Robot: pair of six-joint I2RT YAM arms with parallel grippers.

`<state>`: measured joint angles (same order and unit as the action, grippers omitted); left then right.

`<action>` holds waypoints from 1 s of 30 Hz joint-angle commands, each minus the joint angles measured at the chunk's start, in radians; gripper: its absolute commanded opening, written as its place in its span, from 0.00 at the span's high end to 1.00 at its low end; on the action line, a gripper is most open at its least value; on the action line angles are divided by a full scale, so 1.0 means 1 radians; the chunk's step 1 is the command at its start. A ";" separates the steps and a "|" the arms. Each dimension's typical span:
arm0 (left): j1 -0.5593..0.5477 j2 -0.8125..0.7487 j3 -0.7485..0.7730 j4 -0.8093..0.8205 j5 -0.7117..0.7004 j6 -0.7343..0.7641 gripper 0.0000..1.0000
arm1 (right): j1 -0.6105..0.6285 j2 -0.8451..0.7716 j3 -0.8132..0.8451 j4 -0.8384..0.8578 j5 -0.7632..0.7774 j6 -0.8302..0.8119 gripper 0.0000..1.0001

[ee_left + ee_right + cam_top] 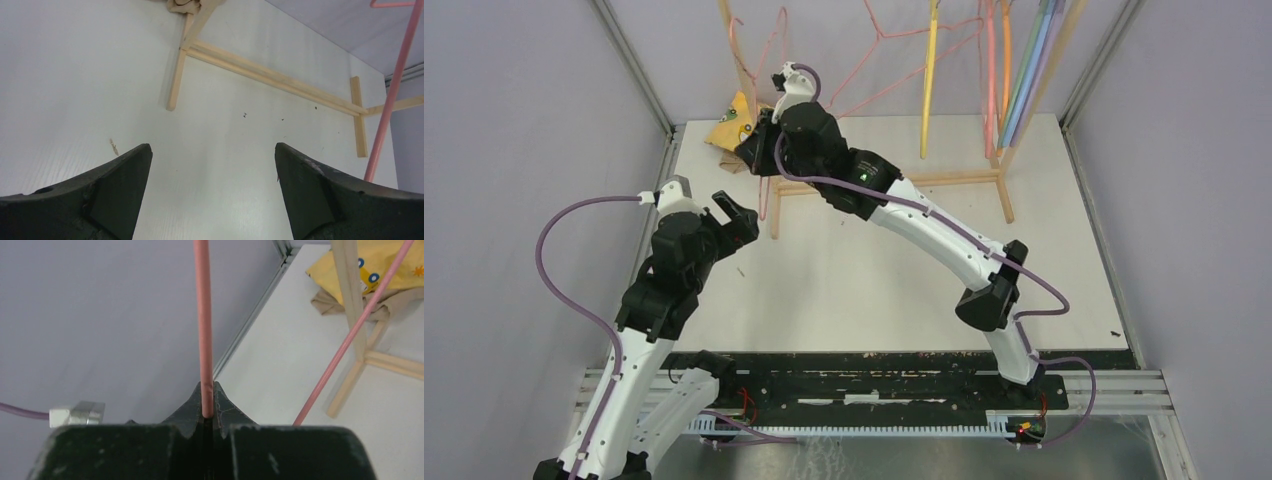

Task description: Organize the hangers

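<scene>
My right gripper [207, 387] is shut on the thin rod of a pink hanger [203, 325]. In the top view it [754, 152] is at the far left, beside the left post of the wooden rack, and the hanger [765, 203] hangs down past it. My left gripper [736, 213] is open and empty just in front of the rack's left foot; its fingers [125, 175] frame bare table. More hangers hang on the rack: pink [904, 50], yellow [931, 80], orange [1006, 60] and a light blue, green and lavender bunch [1036, 55]. A pink rod [392, 95] shows at the right of the left wrist view.
The light wooden rack's base [894, 182] lies across the far part of the white table [874, 280]; it also shows in the left wrist view [270, 75]. A yellow printed cloth [732, 125] lies at the rack's left foot [380, 270]. Grey walls close both sides.
</scene>
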<state>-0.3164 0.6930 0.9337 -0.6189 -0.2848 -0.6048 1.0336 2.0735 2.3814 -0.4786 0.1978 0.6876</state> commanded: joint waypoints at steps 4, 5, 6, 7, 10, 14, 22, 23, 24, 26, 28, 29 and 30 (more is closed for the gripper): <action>-0.006 -0.007 0.006 0.022 0.013 0.040 0.01 | -0.096 0.076 0.113 0.090 0.001 0.087 0.99; -0.006 -0.007 0.007 0.021 0.012 0.041 0.01 | -0.107 0.076 0.108 0.110 -0.011 0.088 0.99; -0.006 -0.006 0.006 0.018 0.011 0.039 0.01 | -0.122 0.075 0.102 0.132 -0.020 0.080 0.99; -0.005 -0.007 0.006 0.017 0.010 0.040 0.01 | -0.130 0.075 0.099 0.150 -0.023 0.069 0.99; -0.006 -0.001 0.009 0.018 0.005 0.041 0.01 | -0.153 0.082 0.118 0.186 -0.032 0.045 0.99; -0.006 0.008 0.007 0.020 0.003 0.040 0.01 | -0.181 0.088 0.135 0.193 -0.045 0.035 0.99; -0.006 0.032 -0.004 0.028 0.004 0.037 0.01 | -0.210 0.083 0.114 0.223 -0.057 0.028 0.99; -0.005 0.037 -0.003 0.028 0.005 0.037 0.01 | -0.217 0.083 0.113 0.227 -0.051 0.031 0.99; -0.006 0.038 -0.002 0.028 0.006 0.037 0.01 | -0.224 0.084 0.112 0.233 -0.048 0.036 0.99; -0.004 0.043 -0.002 0.030 0.006 0.037 0.01 | -0.240 0.088 0.116 0.239 -0.046 0.046 0.99; -0.006 0.046 -0.003 0.031 0.003 0.039 0.01 | -0.257 0.094 0.121 0.238 -0.044 0.053 0.99; -0.005 0.047 -0.004 0.032 0.002 0.039 0.01 | -0.264 0.094 0.119 0.239 -0.046 0.053 0.99; -0.004 0.048 -0.006 0.034 0.002 0.039 0.01 | -0.269 0.096 0.117 0.239 -0.045 0.053 0.99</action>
<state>-0.3164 0.7422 0.9260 -0.6193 -0.2810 -0.6048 0.7998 2.1731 2.4580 -0.3073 0.1539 0.7380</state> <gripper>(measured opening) 0.992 0.069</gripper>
